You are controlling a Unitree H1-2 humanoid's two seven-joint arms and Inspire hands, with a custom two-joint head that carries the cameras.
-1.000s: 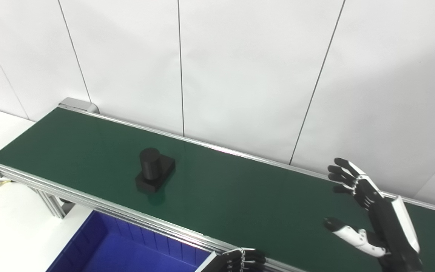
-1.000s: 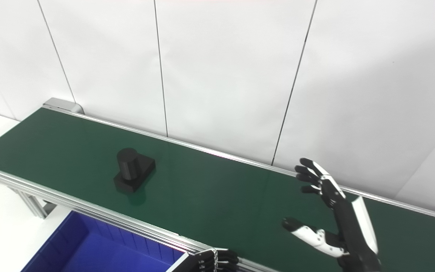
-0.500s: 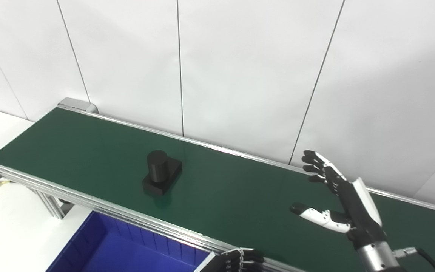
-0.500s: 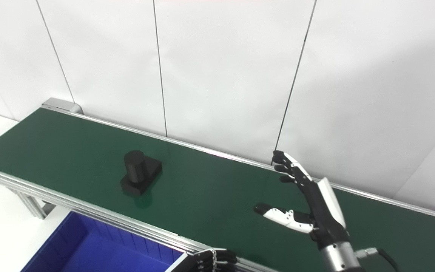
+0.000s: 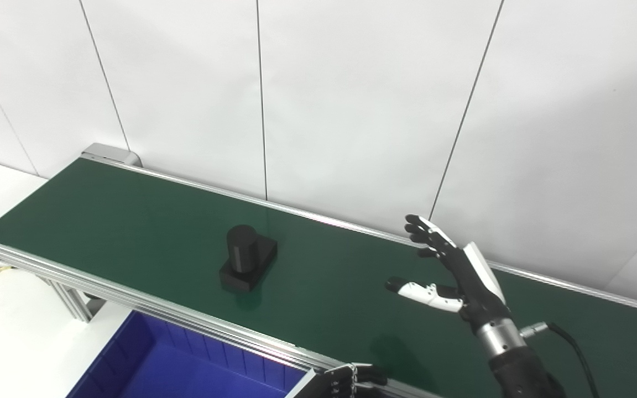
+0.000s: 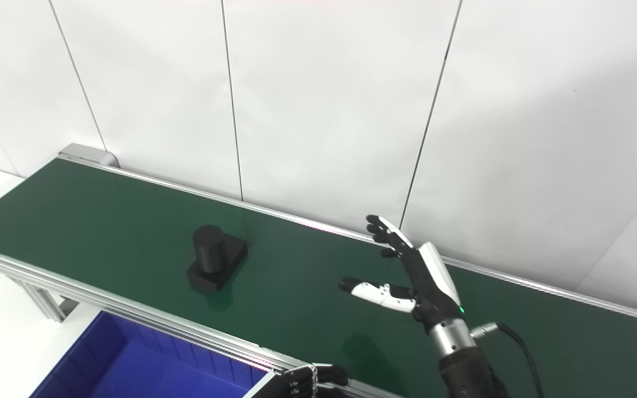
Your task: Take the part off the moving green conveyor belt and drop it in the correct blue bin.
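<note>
While the black part (image 5: pixel 248 257) rides the green conveyor belt (image 5: pixel 103 215) well apart from the right robot hand (image 5: pixel 451 271), which hovers spread and empty, a mistimed closure risks toppling its upright cylinder short of the blue bin (image 5: pixel 186 365).

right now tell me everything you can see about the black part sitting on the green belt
The black part looks like matte plastic: a flat rectangular block base with an upright round cylinder standing on it, set toward one end. It sits flat on the green conveyor belt, turned at an angle to the belt's edges, nearer the front rail than the wall. Nothing else touches it. The open right hand hovers well to its right, fingers apart, palm turned toward it.
</note>
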